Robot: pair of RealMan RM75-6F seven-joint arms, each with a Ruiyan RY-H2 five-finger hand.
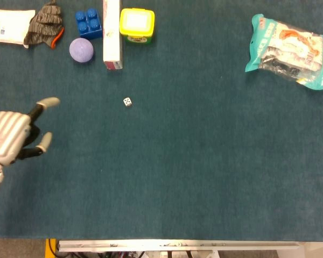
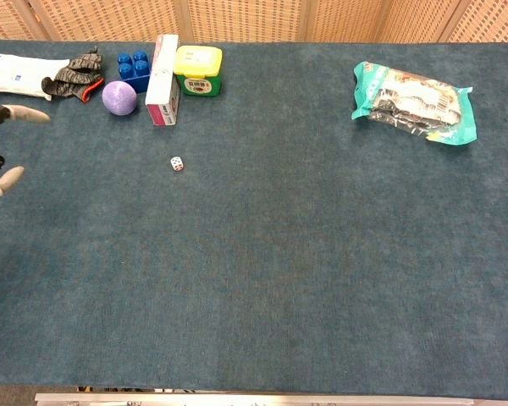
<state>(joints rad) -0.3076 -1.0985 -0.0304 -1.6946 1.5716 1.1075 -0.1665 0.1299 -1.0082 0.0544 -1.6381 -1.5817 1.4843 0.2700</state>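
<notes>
Head view: die (image 1: 127, 101) right of left hand (image 1: 13, 137)

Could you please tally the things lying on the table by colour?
Blue: 1, toy brick
Purple: 1, ball
Yellow: 1, lidded container
White: 3, carton, die, packet
Grey: 1, glove
Teal: 1, snack bag
Total: 8
</notes>
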